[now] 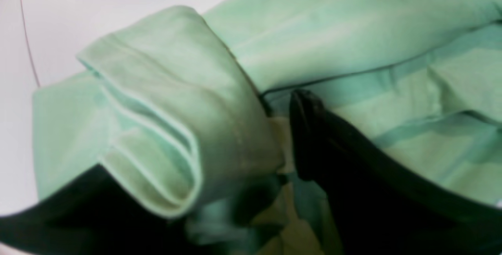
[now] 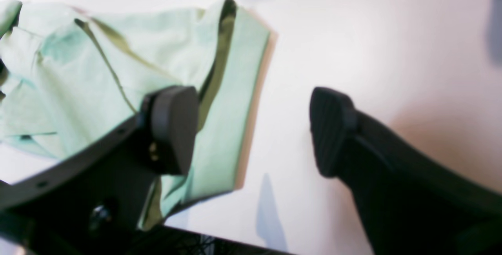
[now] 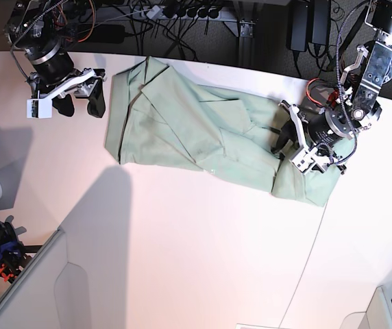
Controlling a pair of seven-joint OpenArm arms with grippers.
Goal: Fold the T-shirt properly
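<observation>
Mid-fold, the left gripper (image 3: pixel 286 140) at centre-right pinches the T-shirt (image 3: pixel 182 123) spread across the upper table (image 3: pixel 182 240), while the right gripper (image 3: pixel 78 103), spread and empty, must next seize the upper-left edge.

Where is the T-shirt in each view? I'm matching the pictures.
Left wrist: T-shirt fills most of the picture, a fold bunched at the left gripper.
Right wrist: upper left, behind one of the right gripper's fingers.
Base: top centre, spread between both arms.
Shared landmark: the white table.
</observation>
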